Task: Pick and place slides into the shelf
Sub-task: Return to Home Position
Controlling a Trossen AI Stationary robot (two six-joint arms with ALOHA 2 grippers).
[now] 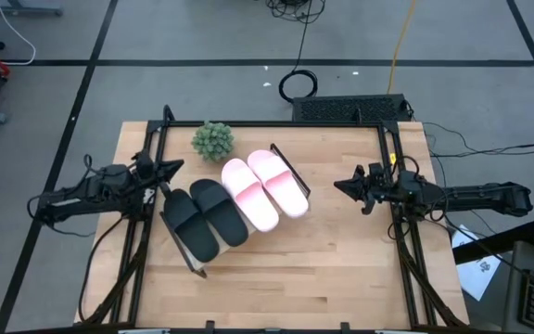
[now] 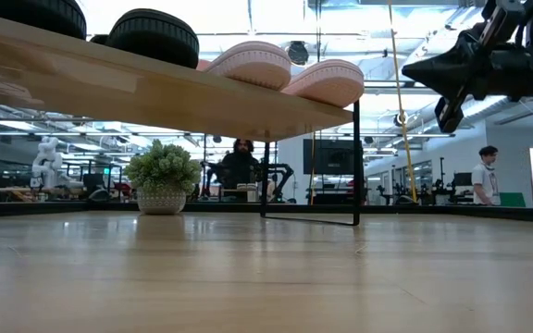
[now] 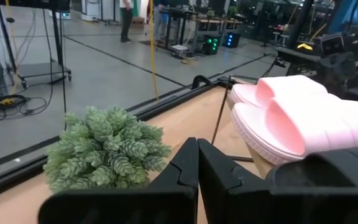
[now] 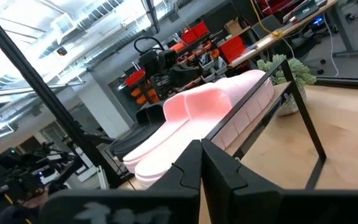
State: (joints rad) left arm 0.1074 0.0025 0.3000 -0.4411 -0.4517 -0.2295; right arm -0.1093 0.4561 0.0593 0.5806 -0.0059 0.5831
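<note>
**All four slides on shelf, both grippers empty: placing looks done**

Nearest, in each wrist view, the arm's own fingers (image 3: pixel 182 167) and (image 4: pixel 189 165) are pressed together with nothing between them.

On the table (image 1: pixel 323 274), the left gripper (image 1: pixel 178 167) hovers at the shelf's left, close to the black pair but apart from it. The right gripper (image 1: pixel 339 186) hovers to the right of the shelf, apart from the pink pair. In the low view it sits up at about shelf-top height.

The shelf (image 2: pixel 155 97) sits diagonally mid-table and carries everything. The black slides (image 1: pixel 204 216) are side by side on the end nearer the front-left. The pink slides (image 1: pixel 265 190) are side by side on the other end, next to the black ones. All four are sole down in one row, and no slide shows off the shelf.

Just behind the shelf is a small potted plant (image 1: pixel 213 140), not touching it. Beyond the table is the room, with people (image 2: pixel 487 174) well back.

Judgement: the pick-and-place part is complete. Only parking the arms is left. Neither looks fully tucked, as both point in toward the shelf. There is a small risk of the left gripper clipping the black pair when it swings.
</note>
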